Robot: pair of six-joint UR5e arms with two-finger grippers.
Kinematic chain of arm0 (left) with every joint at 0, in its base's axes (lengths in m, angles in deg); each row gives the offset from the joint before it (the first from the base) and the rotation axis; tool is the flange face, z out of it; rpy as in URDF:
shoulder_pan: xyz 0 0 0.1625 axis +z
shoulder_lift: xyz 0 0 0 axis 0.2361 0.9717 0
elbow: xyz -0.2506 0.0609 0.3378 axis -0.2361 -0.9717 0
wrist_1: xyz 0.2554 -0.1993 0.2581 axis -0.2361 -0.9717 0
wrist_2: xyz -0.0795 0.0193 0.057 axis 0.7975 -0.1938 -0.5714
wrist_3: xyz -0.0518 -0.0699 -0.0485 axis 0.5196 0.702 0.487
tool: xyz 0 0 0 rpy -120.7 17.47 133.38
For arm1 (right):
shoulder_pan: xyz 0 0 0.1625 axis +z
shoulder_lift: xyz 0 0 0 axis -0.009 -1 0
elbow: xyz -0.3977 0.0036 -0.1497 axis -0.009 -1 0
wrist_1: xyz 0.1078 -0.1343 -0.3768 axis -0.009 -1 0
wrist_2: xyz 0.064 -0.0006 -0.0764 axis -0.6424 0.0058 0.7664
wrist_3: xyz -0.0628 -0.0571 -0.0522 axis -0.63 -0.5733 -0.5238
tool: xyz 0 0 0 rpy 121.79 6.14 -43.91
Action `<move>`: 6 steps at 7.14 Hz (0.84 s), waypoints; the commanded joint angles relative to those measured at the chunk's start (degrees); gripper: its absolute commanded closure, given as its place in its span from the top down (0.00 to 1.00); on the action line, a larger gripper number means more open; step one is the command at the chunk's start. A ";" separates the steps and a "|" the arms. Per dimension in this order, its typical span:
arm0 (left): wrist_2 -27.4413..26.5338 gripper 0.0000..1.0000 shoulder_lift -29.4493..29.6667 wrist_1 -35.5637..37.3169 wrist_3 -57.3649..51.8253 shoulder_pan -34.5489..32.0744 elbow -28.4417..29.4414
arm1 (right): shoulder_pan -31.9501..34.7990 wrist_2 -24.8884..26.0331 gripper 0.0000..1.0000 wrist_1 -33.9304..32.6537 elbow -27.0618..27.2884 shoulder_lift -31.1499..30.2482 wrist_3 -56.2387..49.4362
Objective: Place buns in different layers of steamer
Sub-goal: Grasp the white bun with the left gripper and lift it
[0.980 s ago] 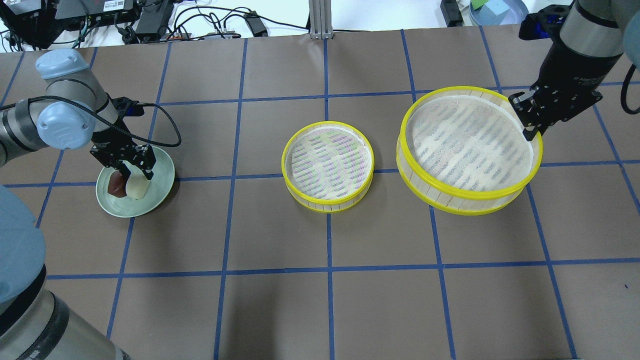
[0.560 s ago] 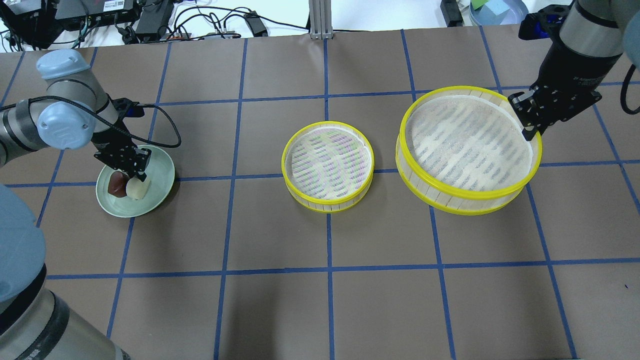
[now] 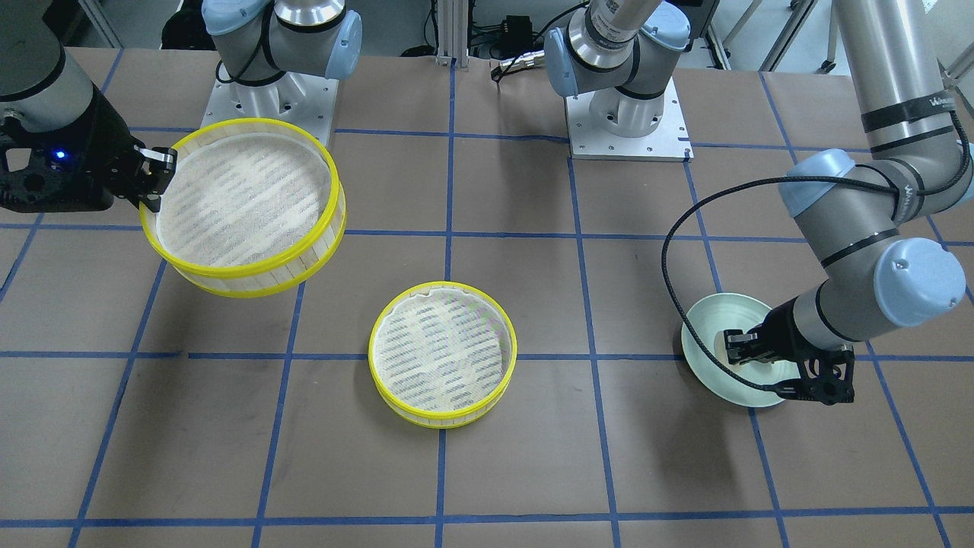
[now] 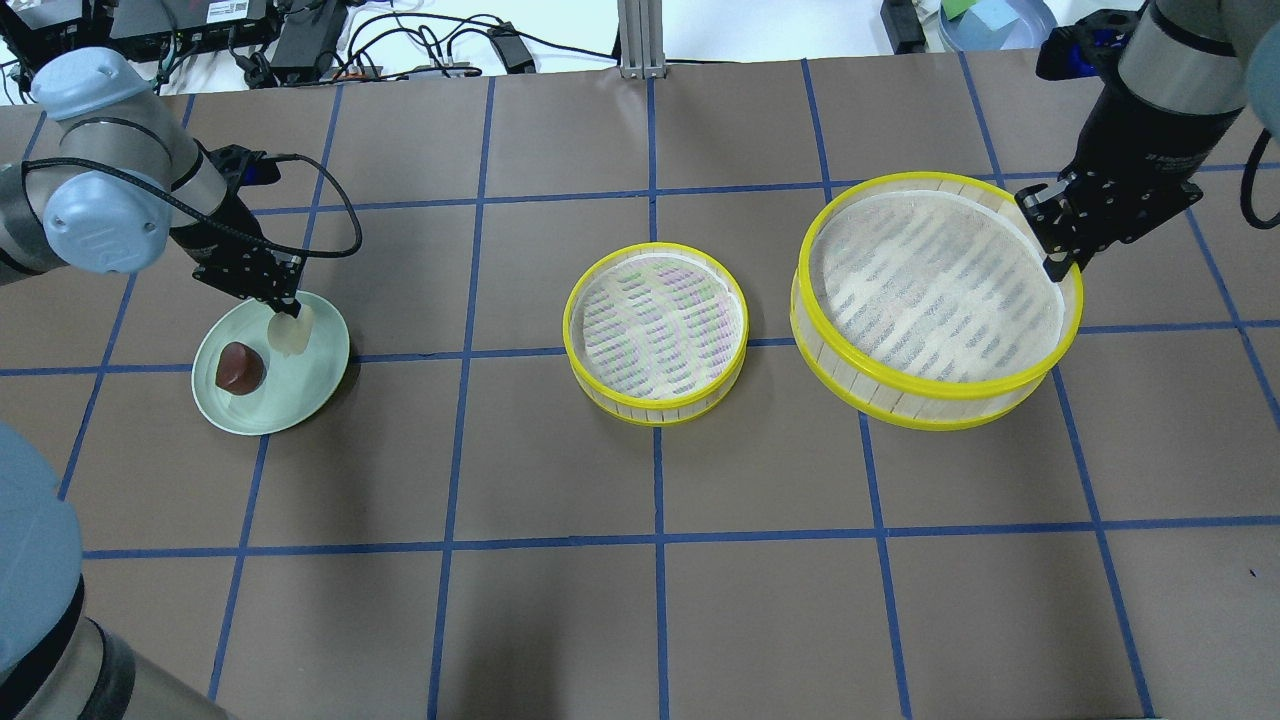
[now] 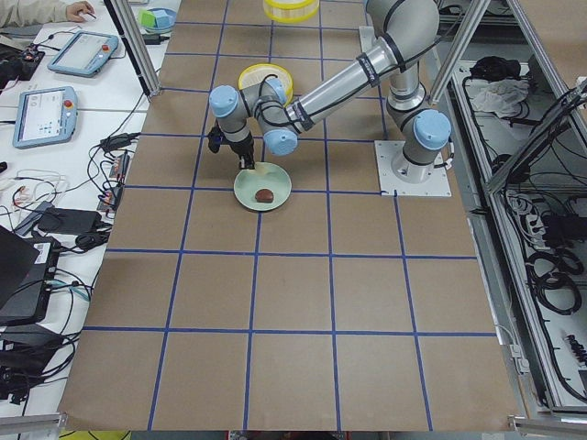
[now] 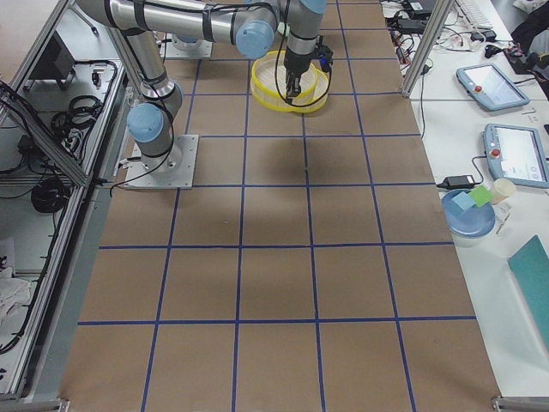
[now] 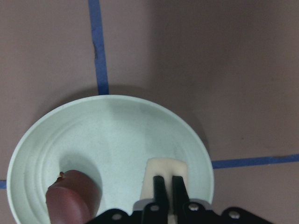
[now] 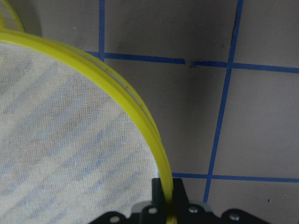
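Overhead, I logged the left gripper [image 4: 285,310] clamped tight on the cream bun [image 4: 291,337], which hung over the 1 o'clock part of the green plate [image 4: 300,390]. The brown bun [image 4: 240,367] sat at the plate's 9 o'clock. The centre tray [image 4: 655,408] rested on the table [image 4: 560,600], at the plate's 3 o'clock. Further toward 3 o'clock I saw the raised tray [image 4: 930,392] tilted, its yellow rim pinched at 2 o'clock by the closed right gripper [image 4: 1055,262].
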 commanded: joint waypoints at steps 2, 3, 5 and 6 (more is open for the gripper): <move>7.84 0.00 -3.06 0.43 18.21 -10.38 3.81 | 0.01 0.05 0.00 0.00 0.00 0.00 0.07; 10.91 0.00 -3.16 1.04 22.10 -13.38 4.27 | 0.01 -0.04 0.00 -0.09 0.00 0.00 0.07; 16.90 0.00 -2.02 4.70 27.91 -18.39 3.66 | 0.01 -0.04 0.00 -0.09 0.00 0.00 0.07; 19.27 0.00 -1.23 8.13 31.68 -21.03 3.39 | 0.01 -0.04 0.00 -0.09 0.00 0.00 0.07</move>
